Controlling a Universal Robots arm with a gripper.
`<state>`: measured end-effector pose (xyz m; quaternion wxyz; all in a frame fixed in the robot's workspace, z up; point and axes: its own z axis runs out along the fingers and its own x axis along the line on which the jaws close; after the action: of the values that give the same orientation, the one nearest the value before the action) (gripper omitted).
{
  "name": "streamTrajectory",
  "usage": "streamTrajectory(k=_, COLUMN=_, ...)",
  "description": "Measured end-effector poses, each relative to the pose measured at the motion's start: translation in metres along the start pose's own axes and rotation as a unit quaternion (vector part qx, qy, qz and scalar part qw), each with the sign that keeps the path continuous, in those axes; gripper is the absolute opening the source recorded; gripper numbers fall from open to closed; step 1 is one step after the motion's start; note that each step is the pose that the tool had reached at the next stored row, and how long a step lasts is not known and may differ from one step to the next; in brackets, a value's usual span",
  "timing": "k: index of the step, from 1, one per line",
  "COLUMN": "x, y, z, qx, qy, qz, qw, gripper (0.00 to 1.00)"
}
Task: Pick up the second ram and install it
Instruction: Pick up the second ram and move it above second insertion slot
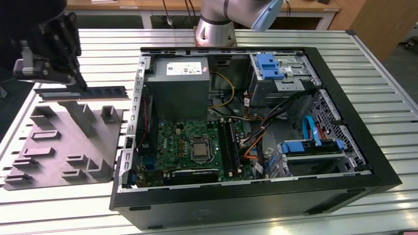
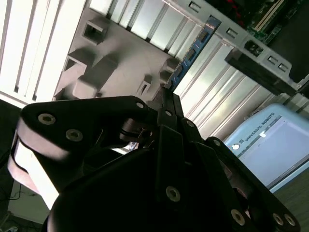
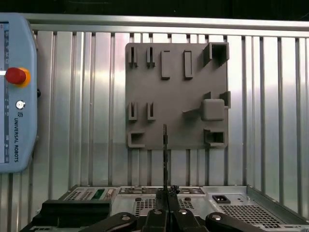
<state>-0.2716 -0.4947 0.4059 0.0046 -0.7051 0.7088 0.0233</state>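
Observation:
The second ram [image 1: 91, 92], a long dark stick, hangs level above the grey holder plate [image 1: 58, 156] at the exterior view's left. My gripper [image 1: 78, 85] is shut on it near its middle. In the second wrist view the ram [image 2: 193, 48] runs out from between the black fingers [image 2: 166, 104] as a blue-edged strip. In the first wrist view the ram [image 3: 165, 145] appears edge-on as a thin dark line over the holder plate [image 3: 174, 92], with the gripper [image 3: 166, 212] below it. The green motherboard [image 1: 189, 144] with its black slot rails [image 1: 227, 142] lies inside the open case.
The open computer case [image 1: 261, 196] fills the middle of the slatted metal table [image 1: 385, 63], with a grey power supply [image 1: 176, 83], blue drive brackets [image 1: 269, 66] and loose cables. The arm's base [image 1: 216, 24] stands behind the case. A pale blue teach pendant [image 3: 14, 96] lies on the table.

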Motion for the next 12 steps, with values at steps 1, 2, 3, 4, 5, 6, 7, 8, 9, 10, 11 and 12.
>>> streamTrajectory(k=1, x=0.0000, y=-0.0045, z=0.0000, qx=-0.0002, qy=0.0000, qz=0.000, qw=1.0000, gripper=0.11)
streamTrajectory(k=2, x=-0.0001, y=-0.0090, z=0.0000, qx=-0.0003, qy=-0.0001, qz=0.000, qw=1.0000, gripper=0.11)
streamTrajectory(k=3, x=-0.0001, y=-0.0139, z=0.0000, qx=-0.0005, qy=-0.0001, qz=0.000, qw=1.0000, gripper=0.11)
streamTrajectory(k=4, x=-0.0001, y=-0.0184, z=0.0001, qx=-0.0006, qy=-0.0002, qz=0.000, qw=1.0000, gripper=0.11)
streamTrajectory(k=5, x=-0.0001, y=-0.0229, z=0.0001, qx=-0.0009, qy=-0.0002, qz=0.000, qw=1.0000, gripper=0.11)
streamTrajectory(k=6, x=-0.0001, y=-0.0272, z=0.0000, qx=-0.0011, qy=-0.0002, qz=0.000, qw=1.0000, gripper=0.11)
streamTrajectory(k=7, x=-0.0001, y=-0.0317, z=0.0001, qx=-0.0013, qy=-0.0003, qz=0.000, qw=1.0000, gripper=0.11)
streamTrajectory(k=8, x=-0.0002, y=-0.0363, z=0.0002, qx=-0.0015, qy=-0.0004, qz=0.000, qw=1.0000, gripper=0.11)
streamTrajectory(k=9, x=-0.0002, y=-0.0412, z=0.0002, qx=-0.0016, qy=-0.0005, qz=0.000, qw=1.0000, gripper=0.11)
streamTrajectory(k=10, x=-0.0002, y=-0.0457, z=0.0002, qx=-0.0018, qy=-0.0007, qz=0.000, qw=1.0000, gripper=0.11)
streamTrajectory(k=11, x=-0.0002, y=-0.0501, z=0.0002, qx=-0.0019, qy=-0.0007, qz=0.000, qw=1.0000, gripper=0.11)
streamTrajectory(k=12, x=-0.0003, y=-0.0547, z=0.0001, qx=-0.0021, qy=-0.0008, qz=0.000, qw=1.0000, gripper=0.11)
